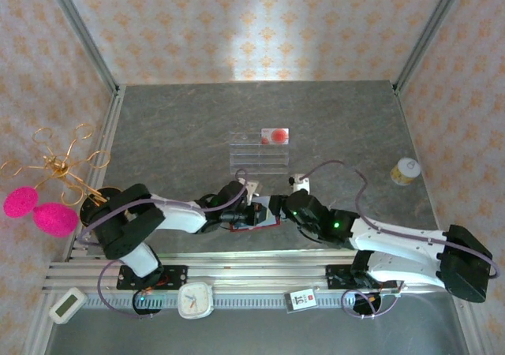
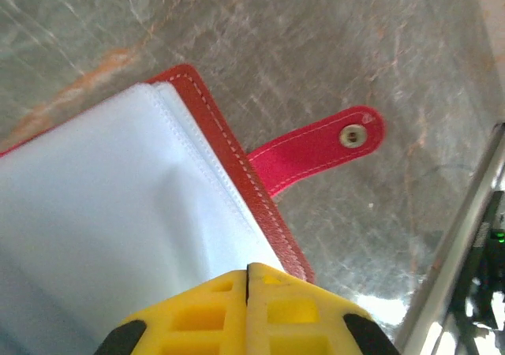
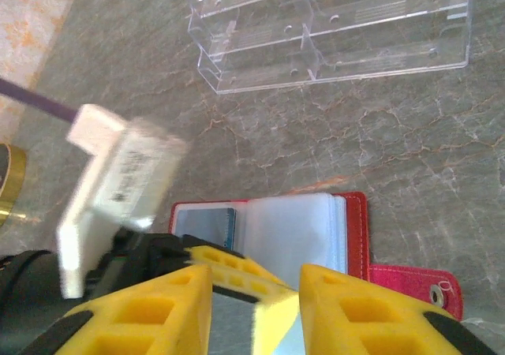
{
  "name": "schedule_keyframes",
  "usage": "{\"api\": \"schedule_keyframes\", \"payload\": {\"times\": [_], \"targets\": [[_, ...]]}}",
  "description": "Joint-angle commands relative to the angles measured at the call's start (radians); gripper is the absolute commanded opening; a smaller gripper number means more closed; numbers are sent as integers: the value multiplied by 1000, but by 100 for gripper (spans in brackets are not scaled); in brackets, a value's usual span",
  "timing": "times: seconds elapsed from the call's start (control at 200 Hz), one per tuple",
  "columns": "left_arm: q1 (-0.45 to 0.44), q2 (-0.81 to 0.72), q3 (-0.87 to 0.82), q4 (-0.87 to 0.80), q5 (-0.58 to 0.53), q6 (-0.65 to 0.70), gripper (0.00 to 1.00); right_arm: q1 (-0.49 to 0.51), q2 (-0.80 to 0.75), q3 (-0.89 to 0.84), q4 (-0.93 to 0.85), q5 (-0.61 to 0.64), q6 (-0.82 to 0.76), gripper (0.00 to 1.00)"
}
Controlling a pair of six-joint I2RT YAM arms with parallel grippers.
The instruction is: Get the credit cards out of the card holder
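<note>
— Red wallet: how far along are you?

— My left claw point(image 2: 247, 274) is clenched, its yellow fingers meeting at the edge of the open card holder point(image 2: 230, 166). Whether a sleeve is nipped between them I cannot tell. The holder lies flat by the near edge of the worktop point(image 1: 158, 134), about midway along. One pale card point(image 1: 274, 136) with a red round mark sits on the clear acrylic rack point(image 1: 259, 158) toward the far edge, so I judge that one done. A blue card point(image 3: 207, 225) sits in a sleeve, so the job is unfinished. My right claw point(image 3: 254, 280) is released, jaws apart over the holder.

— And the materials?

— Stitched red cover, stiff-looking. The clear sleeves are glossy and look floppy. A rounded snap tab point(image 2: 316, 146) with a metal stud lies flat on the marbled grey top. The cards are thin, flat rectangles.
</note>
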State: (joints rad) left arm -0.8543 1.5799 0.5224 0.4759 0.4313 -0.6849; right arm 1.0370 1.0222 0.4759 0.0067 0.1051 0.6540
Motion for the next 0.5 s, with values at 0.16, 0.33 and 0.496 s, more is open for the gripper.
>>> {"api": "schedule_keyframes", "payload": {"times": [0.16, 0.33, 0.496], "targets": [[92, -323, -180, -125, -132, -40, 0, -114, 151, 82, 75, -418, -90, 25], [135, -378, -266, -127, -129, -32, 0, -129, 368, 187, 103, -629, -123, 25], [152, -338, -276, -117, -131, -12, 0, -132, 503, 254, 87, -657, -116, 23]]}}
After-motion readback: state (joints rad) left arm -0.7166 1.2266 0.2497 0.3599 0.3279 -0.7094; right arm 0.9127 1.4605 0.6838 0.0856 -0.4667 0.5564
